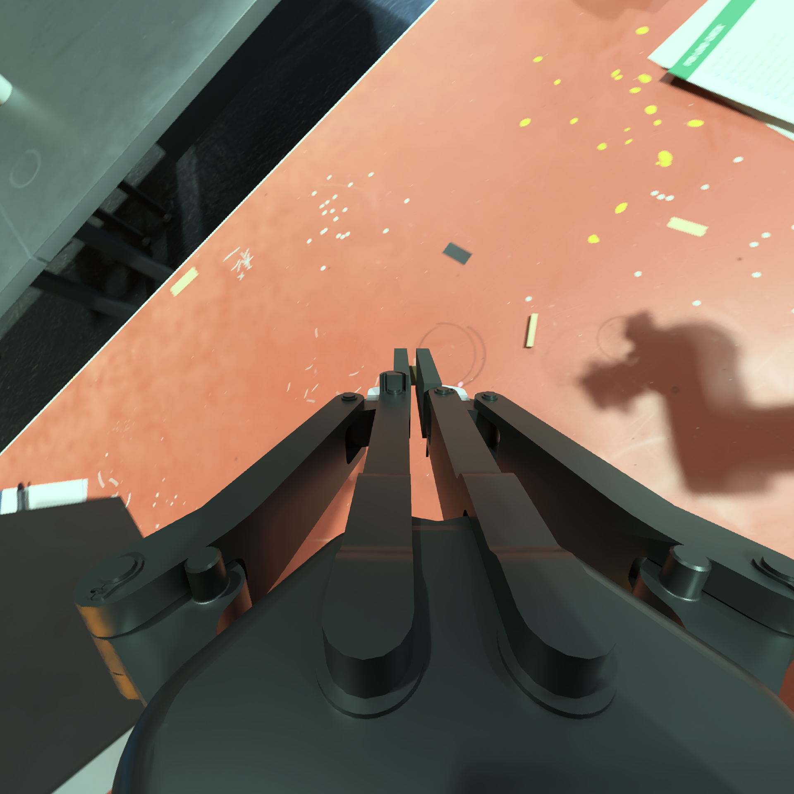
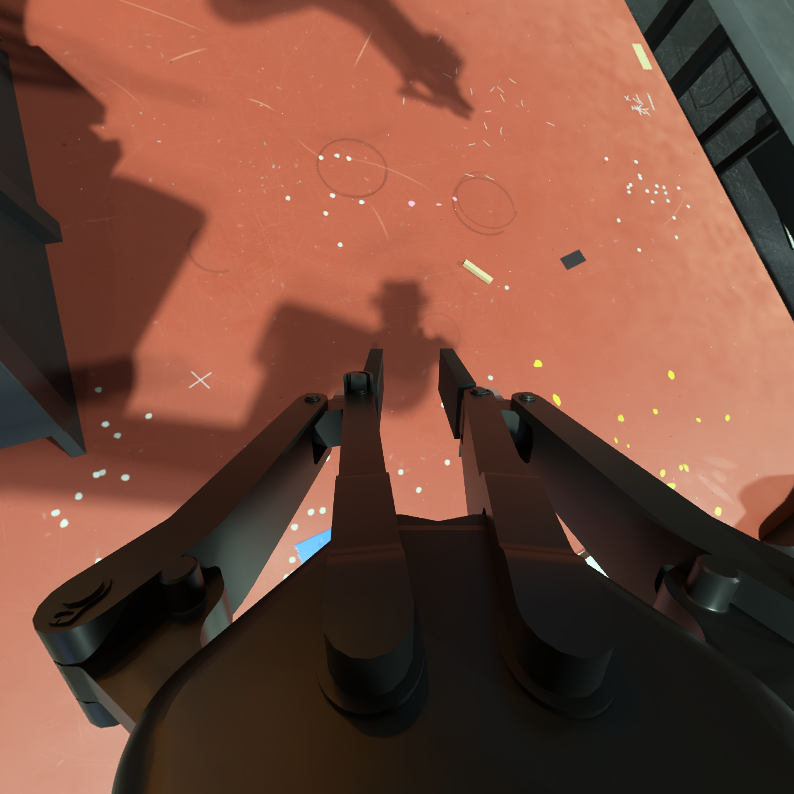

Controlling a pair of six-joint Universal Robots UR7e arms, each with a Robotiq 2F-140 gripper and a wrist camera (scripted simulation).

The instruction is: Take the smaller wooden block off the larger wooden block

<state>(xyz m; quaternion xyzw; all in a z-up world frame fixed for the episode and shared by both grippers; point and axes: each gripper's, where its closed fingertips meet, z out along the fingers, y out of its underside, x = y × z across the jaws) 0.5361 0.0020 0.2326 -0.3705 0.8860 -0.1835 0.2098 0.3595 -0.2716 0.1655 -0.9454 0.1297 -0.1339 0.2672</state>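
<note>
In the left wrist view my left gripper [image 1: 411, 356] is shut, with a sliver of a small tan wooden block [image 1: 412, 374] showing between its fingers, held above the red table [image 1: 300, 343]. Most of that block is hidden by the fingers. A longer pale wooden block [image 1: 531, 330] lies flat on the table, right of the left fingertips and apart from them. It also shows in the right wrist view [image 2: 477, 271], ahead of my right gripper [image 2: 410, 356], which is open and empty above the table.
The table edge [image 1: 215, 232] runs diagonally at the left, with a dark gap beyond. A white sheet with a green band [image 1: 739, 56] lies at the far right. A dark grey patch [image 1: 456, 252] lies on the table. A dark box [image 1: 56, 601] stands at lower left. A dark structure [image 2: 25, 300] stands at the left.
</note>
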